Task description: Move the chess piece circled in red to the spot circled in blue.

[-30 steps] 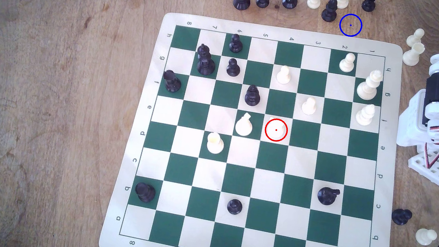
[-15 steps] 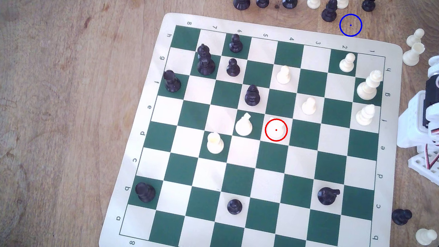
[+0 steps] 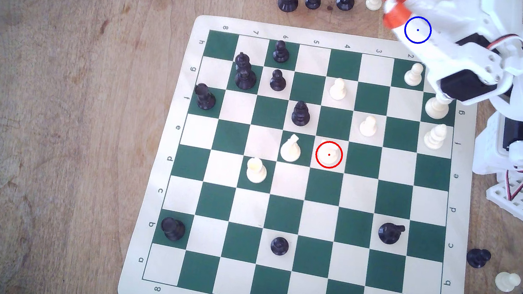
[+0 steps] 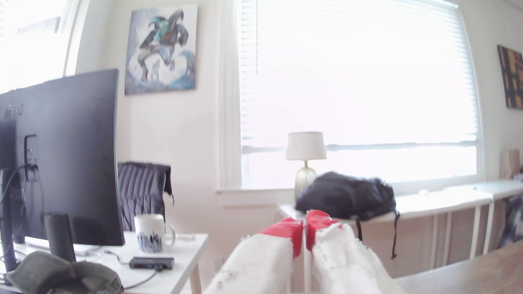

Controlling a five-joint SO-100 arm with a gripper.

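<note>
Our arm (image 3: 491, 61), folded up at the exterior view's right edge a second ago and blurred in mid-swing half a second ago, now stretches out across the far right corner of the board (image 3: 157, 196). Our pincer (image 3: 391, 4), with its orange-tipped fingers (image 3: 394, 16) close together, now hangs over the row of spare pieces on the counter (image 3: 50, 114). The blue ring (image 3: 417, 30) now lies just behind the fingertips, over the pincer's white body. Two black pieces, a tall white one and two white pawns are now hidden beneath us.
</note>
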